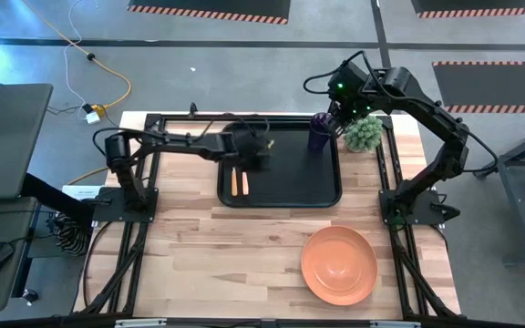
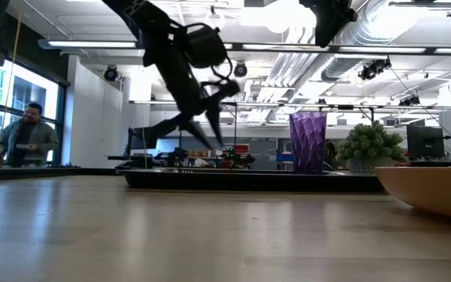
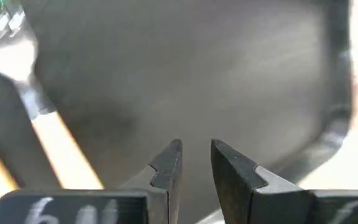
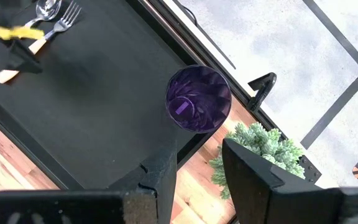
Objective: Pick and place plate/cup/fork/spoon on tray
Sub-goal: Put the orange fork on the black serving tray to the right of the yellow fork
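Observation:
The black tray (image 1: 322, 187) lies at the table's far middle. The fork (image 4: 67, 15) and the spoon (image 4: 47, 9) lie side by side on its left part, their orange handles (image 1: 239, 183) toward the near side. The purple cup (image 1: 320, 133) stands upright in the tray's far right corner. The orange plate (image 1: 338, 264) lies on the table at the near right. My left gripper (image 1: 261, 155) hovers over the tray just right of the cutlery, fingers slightly apart and empty (image 3: 194, 149). My right gripper (image 1: 335, 117) is open and empty above the cup (image 4: 199, 99).
A small bushy green plant (image 1: 365, 134) stands on the table just right of the cup, outside the tray. The tray's middle and right part (image 1: 290, 173) is bare. A person (image 2: 28, 135) stands in the room far behind the table.

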Robot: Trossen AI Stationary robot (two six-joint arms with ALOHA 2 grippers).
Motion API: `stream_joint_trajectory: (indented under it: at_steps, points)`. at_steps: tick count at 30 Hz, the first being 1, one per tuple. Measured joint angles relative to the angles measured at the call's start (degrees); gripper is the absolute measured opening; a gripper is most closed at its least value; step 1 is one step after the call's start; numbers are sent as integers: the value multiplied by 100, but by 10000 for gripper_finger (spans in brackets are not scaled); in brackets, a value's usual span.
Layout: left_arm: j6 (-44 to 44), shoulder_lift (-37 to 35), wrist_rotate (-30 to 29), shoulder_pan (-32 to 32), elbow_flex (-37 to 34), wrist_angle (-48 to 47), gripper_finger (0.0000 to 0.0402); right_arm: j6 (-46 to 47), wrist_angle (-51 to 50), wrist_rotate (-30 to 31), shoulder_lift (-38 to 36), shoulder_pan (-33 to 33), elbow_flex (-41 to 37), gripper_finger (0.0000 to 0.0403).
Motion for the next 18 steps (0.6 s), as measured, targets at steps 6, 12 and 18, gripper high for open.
stream_joint_trajectory:
  at_steps: [6,12,18]
  points:
    - [-188,68,-88,-260,-5,-467,69,24,10,1,0,0,0,122]
    - [-393,221,-82,-419,-15,-577,69,28,58,1,1,9,0,122]
    - [-472,330,-81,-516,-4,-552,65,44,96,-1,2,9,0,122]
